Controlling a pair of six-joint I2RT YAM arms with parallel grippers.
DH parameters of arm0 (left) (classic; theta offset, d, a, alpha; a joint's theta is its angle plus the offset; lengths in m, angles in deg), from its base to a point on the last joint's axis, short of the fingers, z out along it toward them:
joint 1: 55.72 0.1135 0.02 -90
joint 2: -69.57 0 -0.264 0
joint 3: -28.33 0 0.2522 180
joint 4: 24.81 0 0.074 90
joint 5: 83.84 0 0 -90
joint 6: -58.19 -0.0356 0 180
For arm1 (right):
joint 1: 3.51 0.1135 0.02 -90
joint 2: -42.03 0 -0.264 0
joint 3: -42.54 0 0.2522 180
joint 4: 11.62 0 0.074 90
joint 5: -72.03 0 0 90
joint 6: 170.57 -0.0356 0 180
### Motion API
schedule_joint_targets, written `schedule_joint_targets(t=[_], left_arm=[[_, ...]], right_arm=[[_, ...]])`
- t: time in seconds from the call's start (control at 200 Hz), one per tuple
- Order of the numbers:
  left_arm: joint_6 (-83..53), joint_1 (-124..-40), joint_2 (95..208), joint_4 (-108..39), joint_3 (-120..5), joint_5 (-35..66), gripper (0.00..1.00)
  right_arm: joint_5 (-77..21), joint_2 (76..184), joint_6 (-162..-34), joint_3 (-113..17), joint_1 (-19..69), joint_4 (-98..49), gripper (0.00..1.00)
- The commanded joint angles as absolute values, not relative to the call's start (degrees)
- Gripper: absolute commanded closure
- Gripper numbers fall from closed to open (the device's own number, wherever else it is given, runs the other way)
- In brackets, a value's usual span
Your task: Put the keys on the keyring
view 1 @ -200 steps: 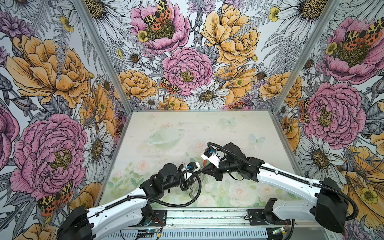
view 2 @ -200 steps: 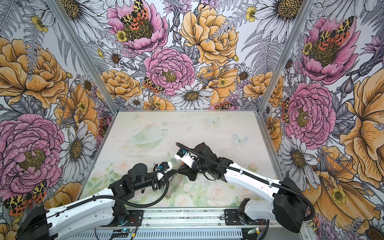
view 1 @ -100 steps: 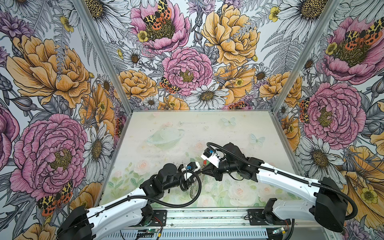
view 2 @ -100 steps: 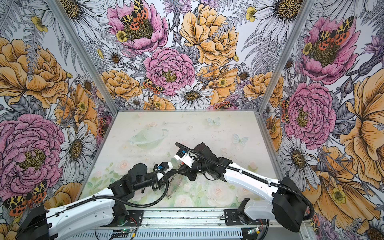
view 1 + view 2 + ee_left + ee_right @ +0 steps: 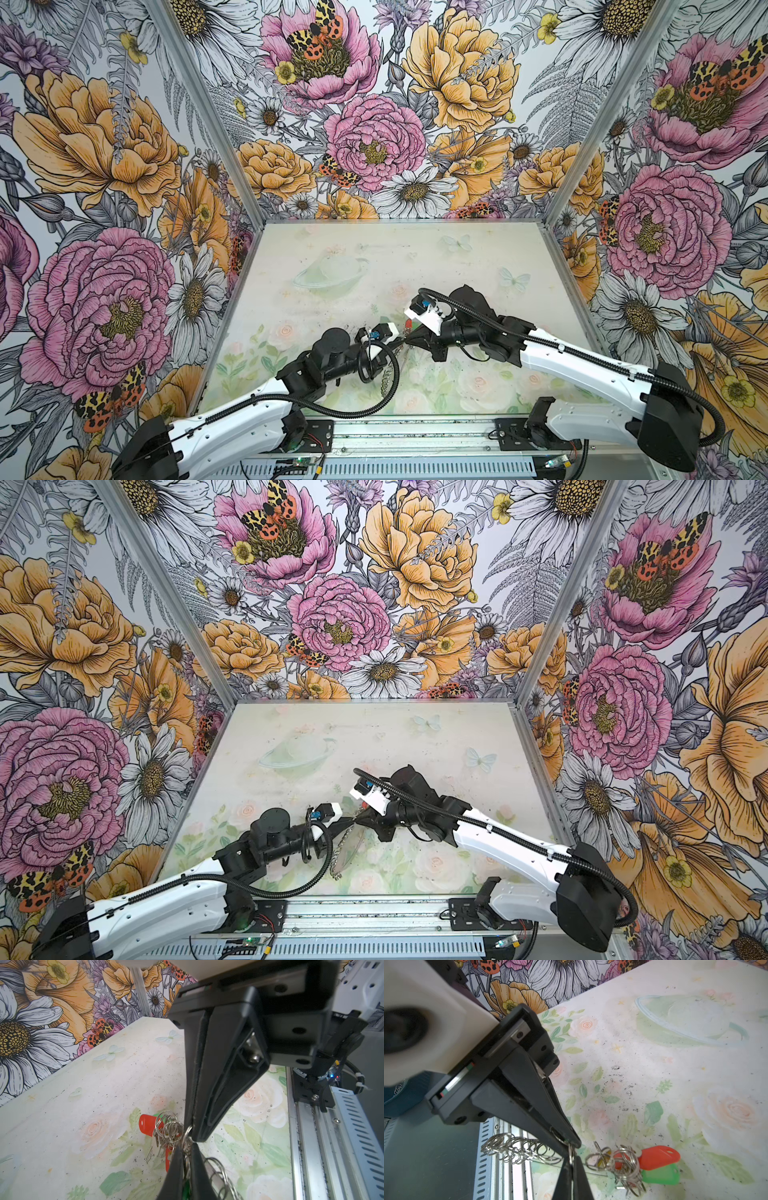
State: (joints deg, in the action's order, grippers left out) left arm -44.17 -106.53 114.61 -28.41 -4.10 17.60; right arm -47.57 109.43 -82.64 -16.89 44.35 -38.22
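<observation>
At the front middle of the table (image 5: 374,257), both arms met tip to tip. The left gripper (image 5: 187,1159) had its fingers pressed together on thin metal of the keyring (image 5: 341,852). The right gripper (image 5: 572,1169) faced it from the opposite side, fingers likewise closed, with one small ring pinched between them.

The keyring's long axis ran front to back, crossing the line of the two grippers. Its fringe of small rings (image 5: 519,1149) trailed from the pinch toward the front rail (image 5: 415,432). The keys bunched on the other side of the pinch, toward the back wall: red tag (image 5: 658,1157), green tag (image 5: 661,1174), a yellow one half hidden among a knot of split rings (image 5: 625,1165).

The bunch looked lifted off the surface, though I couldn't confirm it from these views.

My read: the bunch sat just beside the pinch, on the right arm's side of it in both top views — so the right gripper was nearer. Any threading would have to work along the hoop away from the rail. Whether a key was already threaded, I couldn't tell.
</observation>
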Motion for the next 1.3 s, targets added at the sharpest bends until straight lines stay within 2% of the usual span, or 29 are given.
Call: schedule_joint_targets(t=[0.0,0.07,0.175,0.415,0.776,0.891,1.291], left_arm=[[-43.78,-105.84,113.69,-24.61,-3.27,18.10,0.93],[-43.80,-105.73,113.69,-24.59,-3.20,18.45,0.92],[-43.67,-105.75,113.76,-24.55,-3.19,18.87,0.86],[-43.70,-105.61,113.52,-24.51,-3.01,19.56,0.79],[-43.78,-105.60,114.12,-24.28,-3.00,18.52,0.94],[-43.87,-105.47,115.04,-24.25,-3.18,18.60,0.95],[-43.86,-105.51,115.84,-24.06,-3.45,20.75,0.76]], right_arm=[[-48.71,105.75,-84.80,-15.56,43.23,-31.14,1.00],[-49.34,104.67,-85.91,-14.16,42.80,-28.02,1.00],[-50.47,103.48,-88.44,-11.74,42.28,-22.51,1.00],[-50.41,103.82,-90.47,-10.07,42.21,-17.53,1.00],[-49.31,102.95,-90.78,-9.10,42.27,-15.61,1.00],[-49.63,102.72,-91.28,-8.54,42.26,-13.90,1.00],[-50.66,103.63,-95.74,-5.57,42.26,-4.01,1.00]])
